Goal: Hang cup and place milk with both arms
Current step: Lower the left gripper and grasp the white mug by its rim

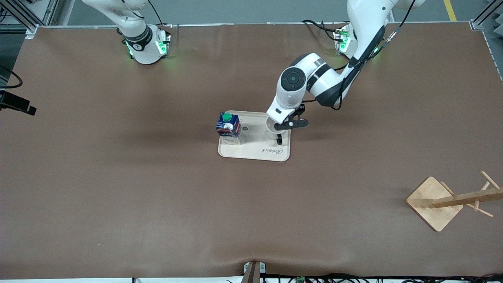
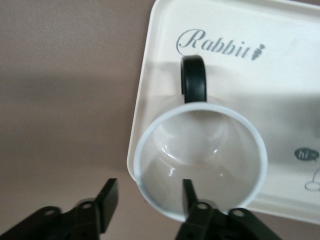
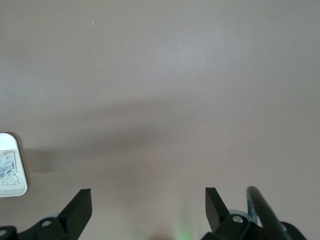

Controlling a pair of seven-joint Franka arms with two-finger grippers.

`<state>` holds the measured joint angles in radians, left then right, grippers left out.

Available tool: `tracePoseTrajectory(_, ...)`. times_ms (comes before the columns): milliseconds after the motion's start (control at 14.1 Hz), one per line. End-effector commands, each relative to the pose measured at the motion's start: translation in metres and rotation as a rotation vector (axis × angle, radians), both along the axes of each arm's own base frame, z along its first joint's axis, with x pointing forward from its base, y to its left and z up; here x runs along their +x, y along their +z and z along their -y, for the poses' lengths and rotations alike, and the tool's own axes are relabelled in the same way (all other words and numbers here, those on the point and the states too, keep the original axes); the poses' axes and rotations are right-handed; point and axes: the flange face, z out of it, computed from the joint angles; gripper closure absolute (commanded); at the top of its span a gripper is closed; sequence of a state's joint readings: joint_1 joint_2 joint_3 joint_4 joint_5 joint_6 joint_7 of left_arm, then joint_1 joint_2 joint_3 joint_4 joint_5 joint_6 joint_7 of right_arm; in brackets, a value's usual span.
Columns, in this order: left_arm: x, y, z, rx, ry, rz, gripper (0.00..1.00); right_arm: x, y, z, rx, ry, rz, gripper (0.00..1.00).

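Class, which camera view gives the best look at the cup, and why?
The left wrist view: the cup fills it, showing its rim, inside and black handle, with the left gripper straddling the rim. The front view shows it mostly hidden under that arm. The right wrist view misses it.

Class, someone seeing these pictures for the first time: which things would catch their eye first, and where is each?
The left gripper is down at the cup on the cream tray, open, one finger inside the rim. The milk stands at the tray's other end. A wooden rack sits toward the left arm's end; the right arm waits.
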<state>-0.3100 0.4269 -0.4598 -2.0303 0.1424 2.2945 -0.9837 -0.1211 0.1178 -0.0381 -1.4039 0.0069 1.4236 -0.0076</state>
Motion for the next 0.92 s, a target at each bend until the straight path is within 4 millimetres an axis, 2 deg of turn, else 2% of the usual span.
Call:
tracePoseTrajectory(0, 0.002, -0.009, 0.005, 0.0, 0.057, 0.014, 0.67, 0.001, 0.003, 0.005, -0.002, 0.003, 0.006, 0.0)
tracePoseTrajectory(71, 0.001, -0.009, 0.007, 0.002, 0.069, 0.015, 0.91, 0.001, 0.003, 0.006, -0.003, 0.001, 0.006, 0.0)
tracePoseTrajectory(142, 0.001, -0.006, 0.006, 0.006, 0.084, 0.017, 1.0, 0.001, 0.003, 0.005, -0.002, 0.003, 0.006, 0.0)
tracePoseTrajectory(356, 0.014, 0.008, 0.001, 0.013, 0.121, 0.027, 1.0, 0.001, 0.002, 0.006, -0.001, 0.001, 0.005, 0.0)
tracePoseTrajectory(427, 0.022, 0.022, -0.002, 0.019, 0.124, 0.036, 1.0, 0.001, 0.003, 0.005, -0.002, 0.003, 0.006, 0.0)
tracePoseTrajectory(711, 0.079, 0.111, -0.025, 0.071, 0.146, 0.032, 1.0, 0.002, 0.002, 0.005, -0.002, 0.003, 0.004, 0.0)
tracePoseTrajectory(854, 0.109, 0.158, -0.049, 0.076, 0.122, 0.033, 1.0, 0.002, 0.001, 0.004, 0.004, 0.003, 0.004, 0.0)
